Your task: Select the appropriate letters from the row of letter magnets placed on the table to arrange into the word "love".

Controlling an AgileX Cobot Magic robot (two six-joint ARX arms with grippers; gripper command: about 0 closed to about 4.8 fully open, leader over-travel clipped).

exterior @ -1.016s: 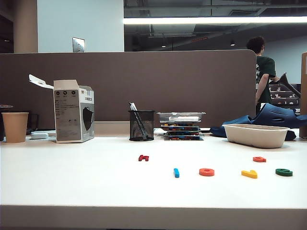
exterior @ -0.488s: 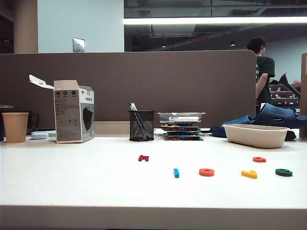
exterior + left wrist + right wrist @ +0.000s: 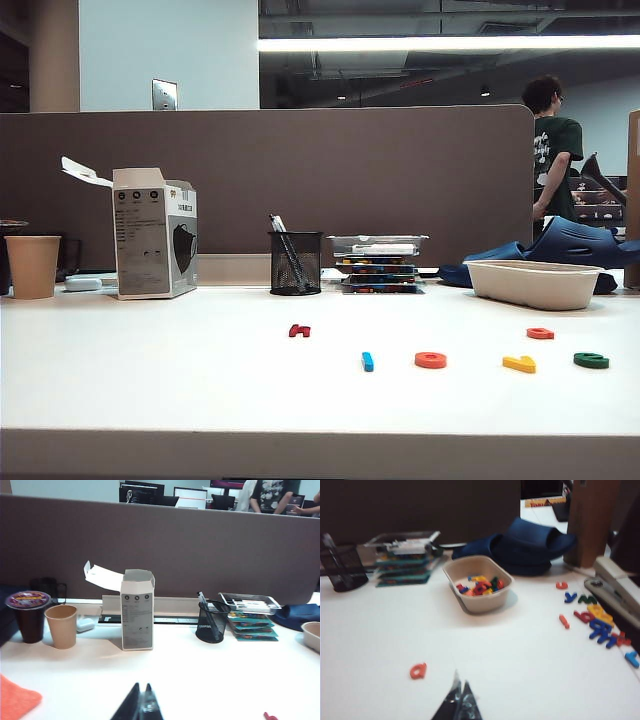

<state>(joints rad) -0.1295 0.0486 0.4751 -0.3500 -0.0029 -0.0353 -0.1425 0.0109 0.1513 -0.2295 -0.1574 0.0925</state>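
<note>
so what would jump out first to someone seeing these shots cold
Probably the bright letter magnets strung across the front of the white table: blue bar, orange-red ring, yellow piece and green piece, with a dark red letter set back on the left. Next, the pale tray heaped with more letters at the right rear. Both the left gripper and right gripper sit shut, high over the table.

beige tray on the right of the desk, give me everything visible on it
The beige tray is a shallow oblong tub with rounded corners and a rolled rim, looking like moulded pulp or plastic. It sits upright on the white table, behind the letter row, before the dark blue slippers. It holds a heap of mixed-colour letter magnets. No tool touches it.
</note>
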